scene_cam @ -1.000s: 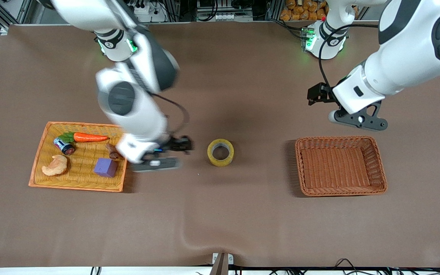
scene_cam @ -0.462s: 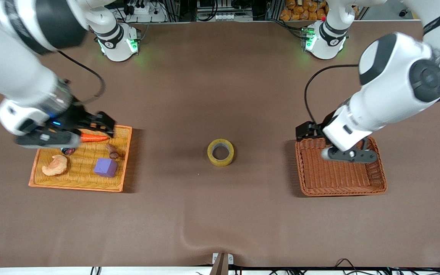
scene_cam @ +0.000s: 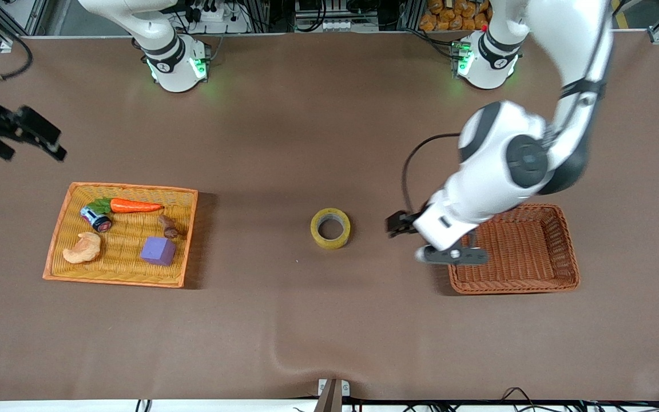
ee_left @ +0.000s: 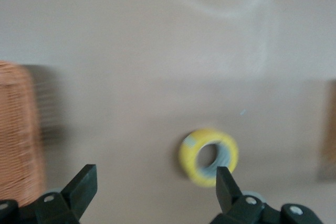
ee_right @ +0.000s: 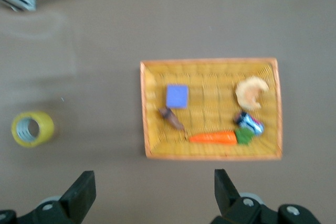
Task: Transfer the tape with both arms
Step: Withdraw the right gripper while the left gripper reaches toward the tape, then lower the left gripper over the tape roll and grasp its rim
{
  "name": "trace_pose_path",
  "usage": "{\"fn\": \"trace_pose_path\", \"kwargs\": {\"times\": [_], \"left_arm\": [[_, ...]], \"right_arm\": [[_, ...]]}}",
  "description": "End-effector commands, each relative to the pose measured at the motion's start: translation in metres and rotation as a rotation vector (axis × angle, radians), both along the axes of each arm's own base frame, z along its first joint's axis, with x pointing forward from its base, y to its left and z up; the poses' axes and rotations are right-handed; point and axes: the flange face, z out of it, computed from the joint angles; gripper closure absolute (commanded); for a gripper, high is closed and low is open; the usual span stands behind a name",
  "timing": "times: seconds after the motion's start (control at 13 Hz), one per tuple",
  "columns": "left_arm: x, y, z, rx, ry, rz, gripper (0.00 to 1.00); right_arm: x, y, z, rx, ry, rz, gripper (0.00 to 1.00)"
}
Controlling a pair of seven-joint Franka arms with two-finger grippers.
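Note:
The yellow tape (scene_cam: 330, 228) lies flat on the brown table, between the two baskets. My left gripper (scene_cam: 449, 254) hangs over the edge of the brown basket (scene_cam: 535, 274) that faces the tape. In the left wrist view the left gripper (ee_left: 153, 190) is open and empty, with the tape (ee_left: 208, 156) close to one fingertip (ee_left: 226, 182). My right gripper (scene_cam: 20, 137) is up at the right arm's end of the table, past the yellow basket (scene_cam: 66, 269). In the right wrist view the right gripper (ee_right: 152, 192) is open and empty, and the tape (ee_right: 32, 128) shows far off.
The yellow basket (ee_right: 210, 153) holds a carrot (scene_cam: 135, 206), a purple cube (scene_cam: 158, 250), a croissant toy (scene_cam: 83, 248), a small can (scene_cam: 95, 218) and a brown piece (scene_cam: 167, 226). The brown basket (ee_left: 18, 145) has nothing in it.
My right arm swung from beside the tape, over the yellow basket, out to the table's end. My left arm came down over the brown basket and moved toward the tape.

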Motion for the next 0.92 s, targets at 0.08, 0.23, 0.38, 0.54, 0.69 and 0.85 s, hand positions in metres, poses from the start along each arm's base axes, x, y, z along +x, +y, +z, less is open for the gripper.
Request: {"fn": "trace_pose_path", "kwargs": {"times": [0.08,0.23,0.38,0.54,0.69,0.85], "left_arm": [[-0.014,-0.057,-0.054,0.026,-0.017,-0.029,0.00],[-0.050,-0.108,-0.100,0.176,-0.051,-0.136,0.00],[-0.068,-0.127,-0.151,0.254,-0.027,-0.162,0.00],[-0.088,-0.145,-0.184,0.300,-0.016,-0.220,0.00],[-0.088,-0.142,-0.190,0.307,-0.011,-0.229,0.00],[-0.087,-0.141,-0.195,0.311,-0.006,-0.229,0.00]], "right_arm": [[-0.014,-0.037,-0.006,0.000,0.038,0.032,0.00],[-0.025,-0.061,-0.023,0.005,0.133,0.020,0.00],[-0.023,-0.072,-0.032,-0.004,0.156,0.044,0.00],[-0.025,-0.082,-0.030,-0.024,0.154,0.061,0.00],[-0.029,-0.111,-0.030,-0.025,0.151,0.067,0.00],[-0.029,-0.109,-0.023,-0.030,0.136,0.068,0.00]]}}
